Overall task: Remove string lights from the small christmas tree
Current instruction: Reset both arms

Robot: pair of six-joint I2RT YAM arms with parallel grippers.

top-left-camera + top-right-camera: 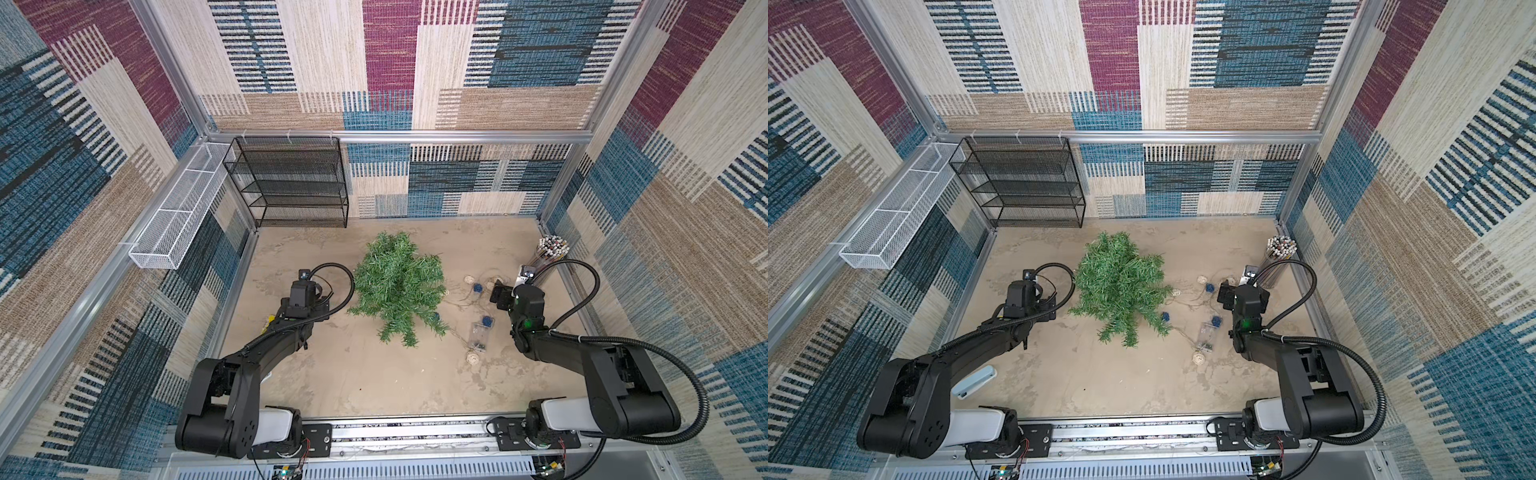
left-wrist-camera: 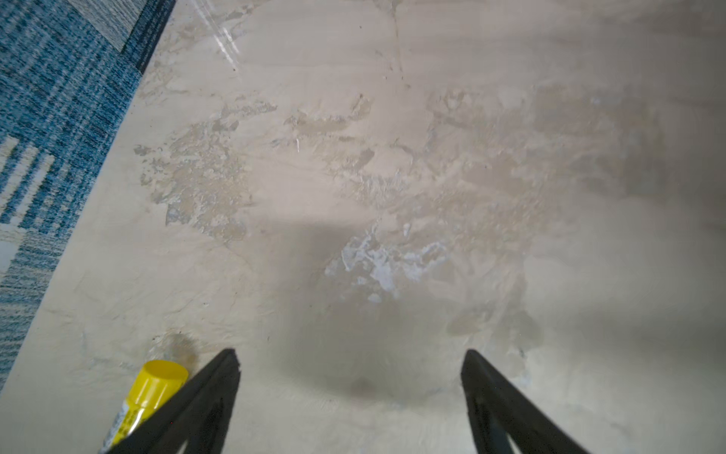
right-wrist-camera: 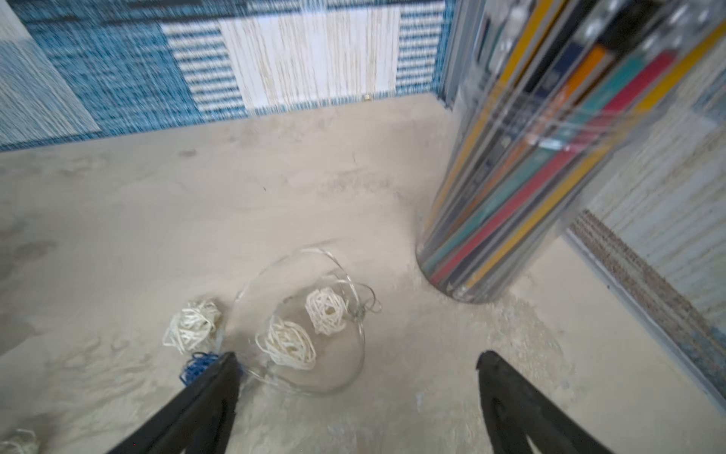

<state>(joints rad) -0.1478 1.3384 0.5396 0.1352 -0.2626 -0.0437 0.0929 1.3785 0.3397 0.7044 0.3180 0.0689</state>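
The small christmas tree [image 1: 397, 286] [image 1: 1119, 286] lies as a bushy green clump mid-table. The string lights trail on the table to its right: a clear box [image 1: 478, 336], dark blue balls [image 1: 478, 287] and cream balls [image 1: 471, 357] on thin wire. One blue ball [image 1: 1166, 316] rests against the tree's lower right branches. My right gripper [image 1: 498, 295] [image 3: 358, 355] hangs open just right of the strand. Cream balls [image 3: 288, 344] and a wire loop lie beside one fingertip [image 3: 230, 365]. My left gripper [image 1: 305, 297] [image 2: 351, 355] is open over bare table, left of the tree.
A clear cup of coloured sticks [image 1: 550, 249] [image 3: 550, 137] stands in the back right corner, close to my right gripper. A black mesh shelf [image 1: 291, 183] and a white wire basket [image 1: 178, 212] sit at the back left. A yellow-capped tube [image 2: 153, 393] lies beside my left gripper.
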